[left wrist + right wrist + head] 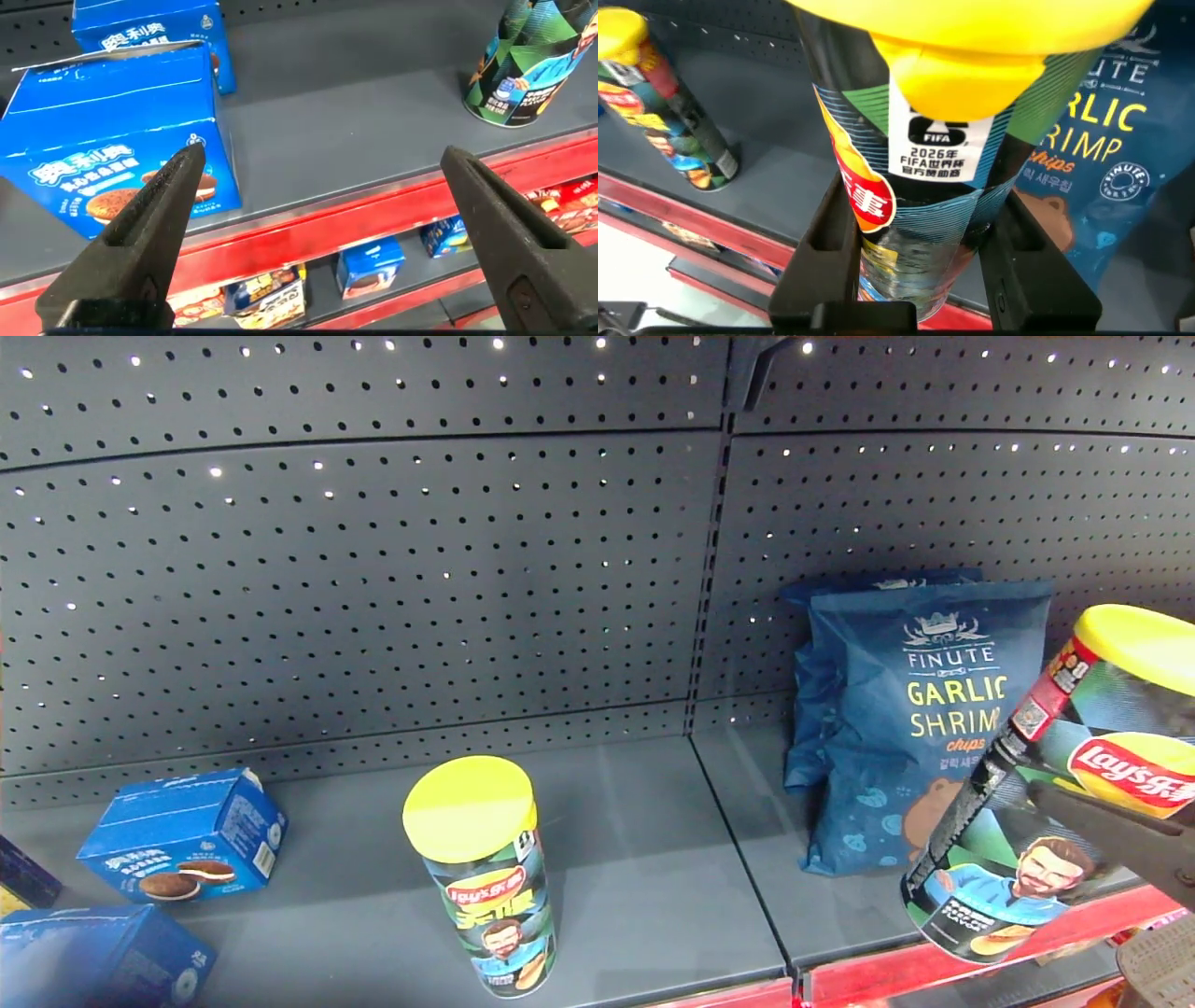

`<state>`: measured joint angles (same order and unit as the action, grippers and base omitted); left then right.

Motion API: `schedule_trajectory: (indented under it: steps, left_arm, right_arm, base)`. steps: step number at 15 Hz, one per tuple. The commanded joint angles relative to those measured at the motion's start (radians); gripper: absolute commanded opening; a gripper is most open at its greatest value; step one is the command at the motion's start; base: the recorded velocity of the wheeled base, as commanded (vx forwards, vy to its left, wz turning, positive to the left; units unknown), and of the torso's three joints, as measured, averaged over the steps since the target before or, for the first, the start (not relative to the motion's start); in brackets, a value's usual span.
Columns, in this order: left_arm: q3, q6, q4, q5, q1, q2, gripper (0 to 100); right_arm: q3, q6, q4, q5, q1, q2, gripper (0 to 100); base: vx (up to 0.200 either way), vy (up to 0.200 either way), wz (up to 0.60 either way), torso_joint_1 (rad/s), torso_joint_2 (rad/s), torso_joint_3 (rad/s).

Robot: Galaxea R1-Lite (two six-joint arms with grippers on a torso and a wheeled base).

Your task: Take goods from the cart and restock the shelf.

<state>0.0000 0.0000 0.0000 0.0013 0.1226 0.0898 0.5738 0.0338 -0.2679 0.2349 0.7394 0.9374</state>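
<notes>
Grey shelf (635, 840), right end effector (920, 243) clamping chip can (934, 140), left end effector (322, 154) agape

Grey shelf (635, 859) with perforated back panel (373, 569) and red front edge. One chip can (481, 877) stands upright at 6 o'clock, near the front. Blue cookie boxes (182, 835) lie at 8 o'clock, and blue chip bags (920, 709) stand at 3 o'clock, one behind the other.

Yellow lids, green-blue-black stripes on left can (495, 905) and right can (1120, 709). Blue cookie boxes (182, 835), navy chip bag (896, 728), red shelf edge (859, 980).
</notes>
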Motion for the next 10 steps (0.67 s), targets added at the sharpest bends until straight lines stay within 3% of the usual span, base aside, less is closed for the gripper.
schedule_trajectory:
  steps: [1,2,8,10]
  left_arm:
    - [0.000,0.000,0.000,0.000,0.000,0.004,100]
    - [0.000,0.000,0.000,0.000,0.000,0.004,100]
    - [0.000,0.000,0.000,0.000,0.000,0.004,100]
    - [0.000,0.000,0.000,0.000,0.000,0.004,100]
  right_arm:
    - [0.011,-0.005,-0.001,0.020,-0.052,0.087,0]
    - [0.023,-0.002,0.002,0.001,-0.061,0.096,0]
    - [0.024,-0.035,0.004,-0.060,-0.064,0.098,0]
    - [0.015,-0.037,0.001,-0.060,-0.069,0.098,0]
  base:
    - [0.000,0.000,0.00,0.000,0.00,0.000]
    - [0.000,0.000,0.00,0.000,0.00,0.000]
    - [0.000,0.000,0.60,0.003,0.00,0.004]
    - [0.000,0.000,0.00,0.000,0.00,0.000]
